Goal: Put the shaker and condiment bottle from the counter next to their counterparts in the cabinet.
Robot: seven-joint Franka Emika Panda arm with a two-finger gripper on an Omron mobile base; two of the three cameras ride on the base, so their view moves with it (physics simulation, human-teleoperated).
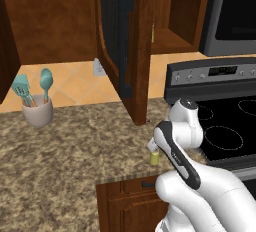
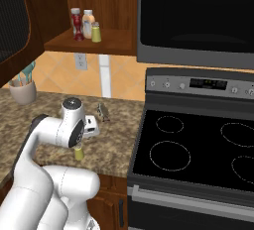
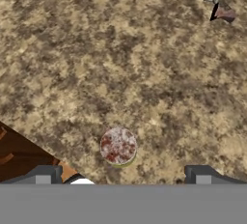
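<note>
The shaker point(image 3: 118, 146) stands upright on the surface point(image 3: 96, 63) near its front edge, just left of the stove point(image 2: 198, 149). The gripper point(image 3: 123, 175) hangs above it with fingers spread wide, holding nothing. A small figurine-like object point(image 2: 103, 111) lies farther back. An utensil cup point(image 1: 37, 110) sits at the left. The cabinet door point(image 1: 122, 46) stands open; three bottles point(image 2: 85, 25) stand on its shelf.

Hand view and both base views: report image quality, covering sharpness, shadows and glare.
Hand view: the counter looks soft and coarse; the shaker cap is blotchy, with no clear shadow. Left base view: flat, even light; the shaker is partly hidden by the arm. Right base view: the cabinet shelf is evenly lit, the stove glare-free.
</note>
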